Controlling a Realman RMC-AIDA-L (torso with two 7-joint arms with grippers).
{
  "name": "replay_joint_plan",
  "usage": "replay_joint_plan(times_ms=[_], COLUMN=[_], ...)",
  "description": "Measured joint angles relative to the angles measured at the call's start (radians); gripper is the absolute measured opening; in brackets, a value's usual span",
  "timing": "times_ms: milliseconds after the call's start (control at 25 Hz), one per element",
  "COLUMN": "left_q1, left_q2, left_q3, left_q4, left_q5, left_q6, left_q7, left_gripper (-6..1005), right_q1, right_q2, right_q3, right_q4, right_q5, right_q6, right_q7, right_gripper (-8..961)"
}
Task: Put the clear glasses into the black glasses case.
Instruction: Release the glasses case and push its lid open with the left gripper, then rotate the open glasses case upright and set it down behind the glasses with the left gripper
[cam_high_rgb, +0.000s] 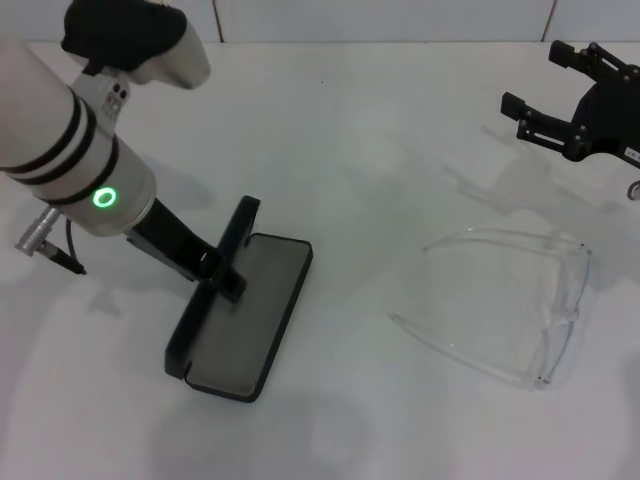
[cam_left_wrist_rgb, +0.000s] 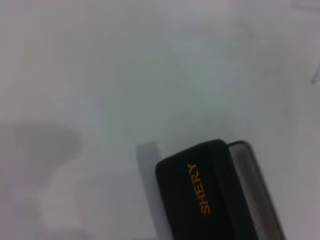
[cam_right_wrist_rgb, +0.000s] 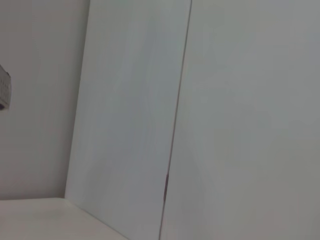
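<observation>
Lying open on the counter (cam_high_rgb: 330, 130), the case (cam_high_rgb: 245, 315) runs long-axis near-to-far, lid upright and between the closing left fingers (cam_high_rgb: 225, 270). The glasses (cam_high_rgb: 510, 300) lie to its right, arms pointing left. The right gripper (cam_high_rgb: 560, 95) hovers open far right.

In the left wrist view the case (cam_left_wrist_rgb: 210, 195) shows its lettered lid.

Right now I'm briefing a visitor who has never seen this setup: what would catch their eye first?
Probably the black glasses case, lying open on the white table at the robot's left, with the left pincer at its raised lid. Next, the clear glasses, arms unfolded, lie apart to the right. The right pincer hangs open over the far right.
</observation>
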Motion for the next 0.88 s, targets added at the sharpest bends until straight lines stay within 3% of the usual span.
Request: replay_joint_plan(times_ms=[320,880], left_q1=[-0.023,-0.046], left_q2=[0.0,0.001], left_q3=[0.045,0.04], left_q4=[-0.005,0.005], left_q5=[0.049,0.016], left_q6=[-0.003,-0.018], left_q7=[-0.022,0.061], left_gripper=[495,200], right_q1=[0.0,-0.017], right_q2=[0.0,-0.001], right_q3=[0.0,0.005], right_q4=[-0.001,-0.002], right_q5=[0.0,0.013], right_q6=[-0.002,-0.02], right_q7=[0.0,-0.001], right_gripper=[842,841])
